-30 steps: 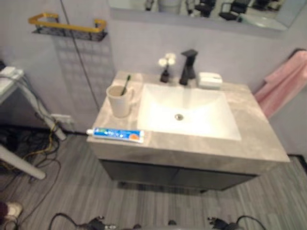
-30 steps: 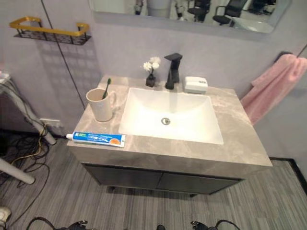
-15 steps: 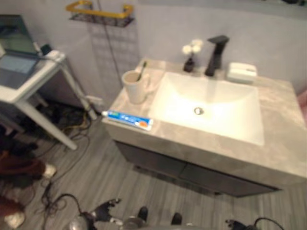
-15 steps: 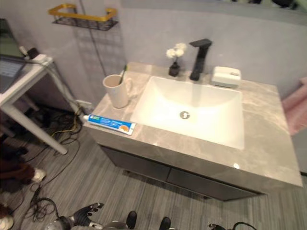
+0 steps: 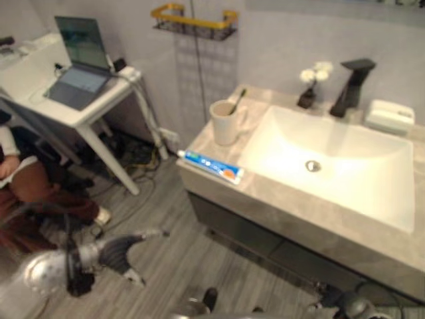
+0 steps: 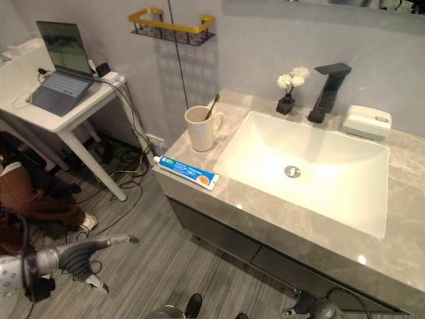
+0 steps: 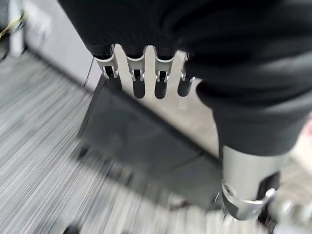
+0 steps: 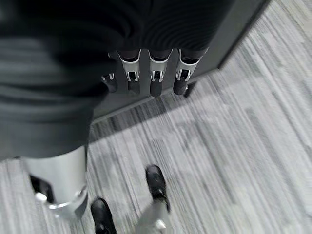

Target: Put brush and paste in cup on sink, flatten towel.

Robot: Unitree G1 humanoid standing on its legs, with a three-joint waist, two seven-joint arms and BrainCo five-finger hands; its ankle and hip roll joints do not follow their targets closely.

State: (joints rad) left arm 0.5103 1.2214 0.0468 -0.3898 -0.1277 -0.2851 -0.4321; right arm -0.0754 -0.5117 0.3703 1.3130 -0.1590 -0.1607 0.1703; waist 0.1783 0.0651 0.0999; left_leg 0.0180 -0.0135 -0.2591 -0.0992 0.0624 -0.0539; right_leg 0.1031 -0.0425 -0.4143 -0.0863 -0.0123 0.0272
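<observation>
A cream cup (image 5: pixel 226 123) stands on the grey counter (image 5: pixel 299 212) left of the white sink basin (image 5: pixel 332 166), with a green toothbrush (image 5: pixel 238 101) leaning inside it. A blue and white toothpaste tube (image 5: pixel 210 165) lies flat at the counter's front left edge, just in front of the cup. My left hand (image 5: pixel 126 249) hangs open low over the floor, well left of and below the counter, holding nothing; its straight fingers (image 7: pixel 139 73) point toward the dark cabinet. My right hand (image 6: pixel 312 307) sits low beside the cabinet, its fingers (image 8: pixel 156 73) straight and empty.
A black faucet (image 5: pixel 350 86), a small flower vase (image 5: pixel 309 90) and a white soap box (image 5: pixel 388 116) line the counter's back. A white table (image 5: pixel 99 109) with a laptop (image 5: pixel 80 66) stands to the left, with a seated person (image 5: pixel 26 179) and floor cables beside it. A gold shelf (image 5: pixel 192 16) hangs on the wall.
The camera has swung left, bringing the table, laptop and person into view. My left hand has risen into view at the lower left. Cup, brush and tube have not moved.
</observation>
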